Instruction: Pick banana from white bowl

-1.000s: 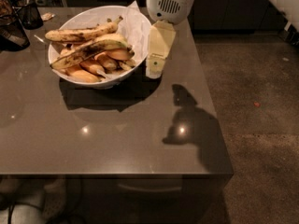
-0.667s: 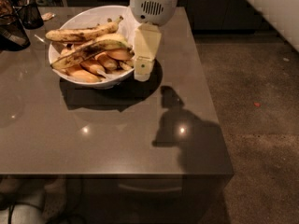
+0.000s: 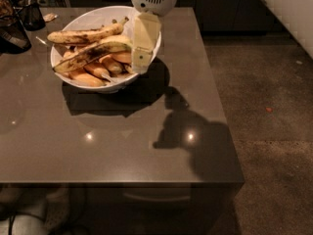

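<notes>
A glossy grey-brown surface (image 3: 122, 146) stands on a speckled dark floor (image 3: 264, 82), with dark cabinets (image 3: 220, 6) behind. One white bowl (image 3: 93, 16) sits near the far left of the surface. In the bowl lie two long bananas and at least three short orange-yellow bananas (image 3: 84, 78). The banana (image 3: 93, 53), blotched brown, lies slantwise on top, below the yellower long banana (image 3: 83, 35). One pincer (image 3: 139, 65) hangs over the bowl's right rim, beside the banana's end; whether it is wide or narrow I cannot tell.
</notes>
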Tool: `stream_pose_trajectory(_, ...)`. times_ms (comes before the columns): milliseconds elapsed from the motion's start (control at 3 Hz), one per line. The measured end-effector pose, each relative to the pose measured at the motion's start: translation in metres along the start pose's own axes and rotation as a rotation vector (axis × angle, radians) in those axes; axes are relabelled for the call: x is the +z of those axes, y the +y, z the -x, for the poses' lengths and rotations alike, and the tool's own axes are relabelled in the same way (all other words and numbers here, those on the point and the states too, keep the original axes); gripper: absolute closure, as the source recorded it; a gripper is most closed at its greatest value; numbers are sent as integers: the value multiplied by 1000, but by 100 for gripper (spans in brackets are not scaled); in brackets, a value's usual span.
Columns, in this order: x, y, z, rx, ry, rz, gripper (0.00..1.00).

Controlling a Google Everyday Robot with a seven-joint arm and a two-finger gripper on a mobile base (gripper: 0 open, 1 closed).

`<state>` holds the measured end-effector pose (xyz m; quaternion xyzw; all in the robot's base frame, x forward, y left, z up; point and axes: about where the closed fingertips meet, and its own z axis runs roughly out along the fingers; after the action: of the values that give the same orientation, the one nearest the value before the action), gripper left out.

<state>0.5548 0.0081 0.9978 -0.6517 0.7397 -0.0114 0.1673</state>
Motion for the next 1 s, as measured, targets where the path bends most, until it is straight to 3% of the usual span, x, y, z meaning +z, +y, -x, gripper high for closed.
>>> stream_pose_trajectory(333,-16,-15,22,2,-35,-20,0)
stream_pose_trajectory(1000,-6,-38,50,30,-21,-18,18)
